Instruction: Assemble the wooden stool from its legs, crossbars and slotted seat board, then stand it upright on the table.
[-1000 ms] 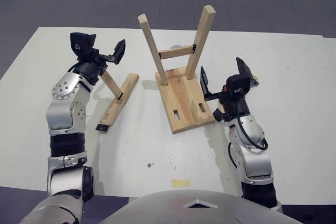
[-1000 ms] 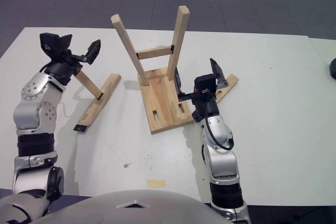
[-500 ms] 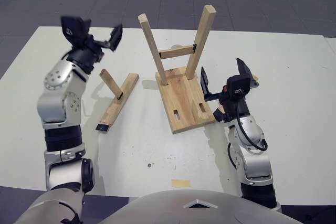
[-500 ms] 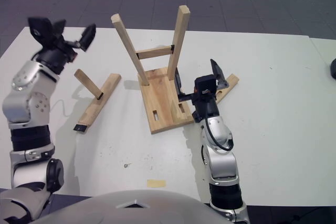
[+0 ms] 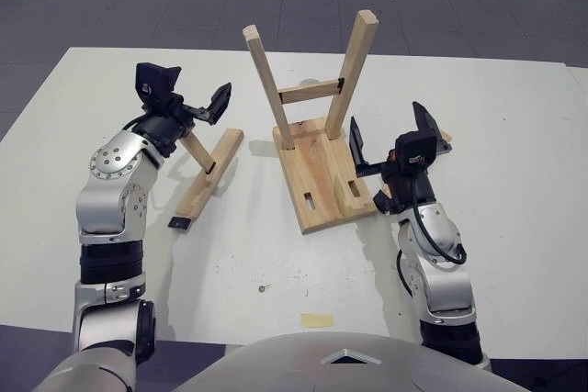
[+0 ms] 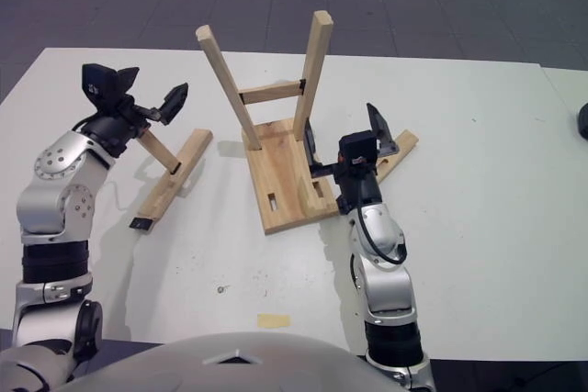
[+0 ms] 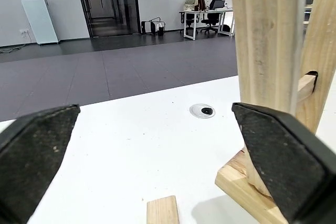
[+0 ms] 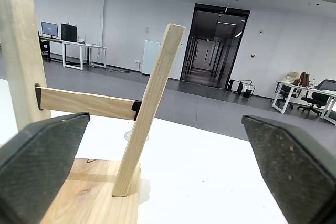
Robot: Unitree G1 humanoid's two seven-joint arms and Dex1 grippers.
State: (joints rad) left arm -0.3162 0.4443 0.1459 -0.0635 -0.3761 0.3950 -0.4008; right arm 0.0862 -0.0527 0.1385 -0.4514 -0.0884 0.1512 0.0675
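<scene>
The slotted seat board lies flat at mid-table with two legs standing up from it, joined by a crossbar. To its left a loose leg lies on the table with a short crossbar sticking up from it. My left gripper hangs open just above that crossbar's top end. Open as well, my right gripper sits at the board's right edge, facing the two legs. Another wooden piece lies behind it.
The white table has free room in front and to the right. A round cable grommet sits behind the stool parts. A strip of yellow tape lies near the front edge.
My left gripper swung up and away to the left, then came back down and a little to the right, over the loose crossbar. The right arm and the wooden parts stayed put.
</scene>
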